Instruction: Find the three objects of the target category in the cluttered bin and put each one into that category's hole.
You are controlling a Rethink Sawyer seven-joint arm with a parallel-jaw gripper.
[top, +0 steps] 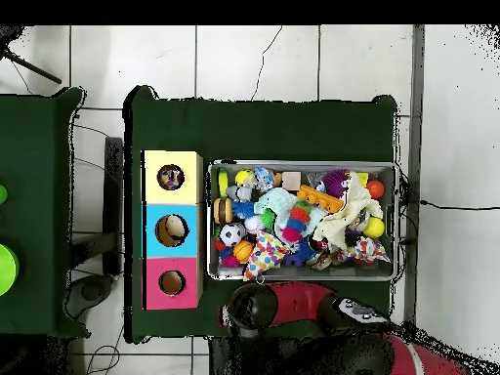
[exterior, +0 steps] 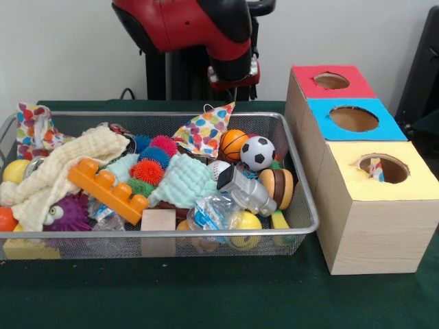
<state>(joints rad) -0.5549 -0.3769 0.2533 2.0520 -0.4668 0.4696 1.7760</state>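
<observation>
**Front view and overhead view: sorting station, bin full, arm drawn back**

Wire mesh bin point(exterior: 302, 171) is set on a green tablecloth point(exterior: 206, 295), packed with mixed toys. Recorded inside: an orange building brick point(exterior: 108, 190) lying across a cream cloth point(exterior: 65, 168); a mint washcloth point(exterior: 184, 181); a purple googly-eyed ball point(exterior: 68, 214); red and blue spiky balls point(exterior: 148, 171); a mini basketball point(exterior: 233, 144) touching a mini soccer ball point(exterior: 257, 153); a small baseball point(exterior: 219, 169); a toy burger point(exterior: 278, 188); a wooden cube point(exterior: 158, 221) at the near wall; a patterned fabric piece point(exterior: 204, 130) propped on the far wall.

Just beside the bin stands a row of three boxes: red-topped box point(exterior: 312, 86), blue-topped box point(exterior: 384, 127), yellow-topped box point(exterior: 418, 181), each with one round hole. A patterned scrap point(exterior: 376, 168) is seen inside the yellow hole.

Red and black arm point(exterior: 206, 27) is held behind the bin's far wall. The gripper point(top: 256, 309) is hidden under the arm; whether its fingers are apart or together cannot be told.
</observation>
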